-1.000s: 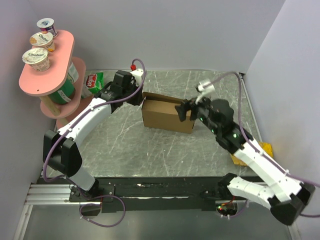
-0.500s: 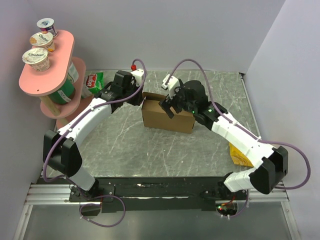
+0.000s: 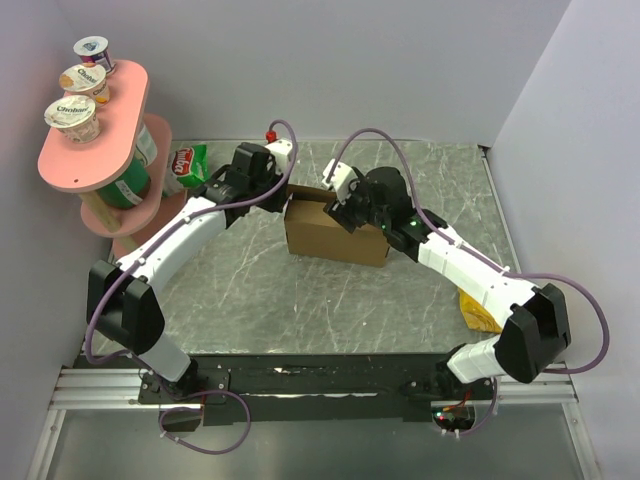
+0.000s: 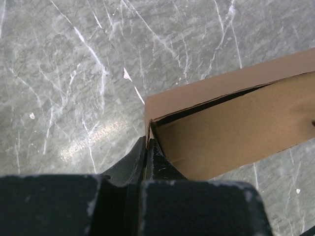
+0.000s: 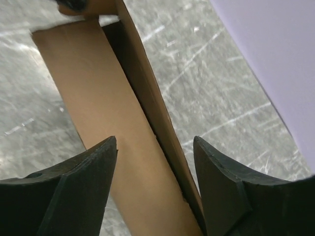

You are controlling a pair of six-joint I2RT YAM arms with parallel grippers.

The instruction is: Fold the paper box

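The paper box (image 3: 335,240) is brown cardboard, open and deep, its top flap pushed in, standing in the middle of the table. My left gripper (image 3: 283,193) is shut on its upper left corner; in the left wrist view the fingertips (image 4: 147,143) pinch the cardboard wall of the paper box (image 4: 236,132). My right gripper (image 3: 335,207) hovers over the top edge, near the middle. In the right wrist view its jaws (image 5: 155,140) are open and straddle one long side wall of the paper box (image 5: 98,98), with the left finger over the cardboard flap.
A pink two-tier stand (image 3: 90,150) with yogurt cups (image 3: 78,112) and a green can (image 3: 130,182) stands at the far left. A green snack bag (image 3: 188,160) lies beside it. A yellow packet (image 3: 482,312) lies at the right. Lilac walls enclose the table.
My right arm has swung from the box's right end down and left, over its top edge, and its jaws have narrowed a little. The left gripper and box have stayed put.
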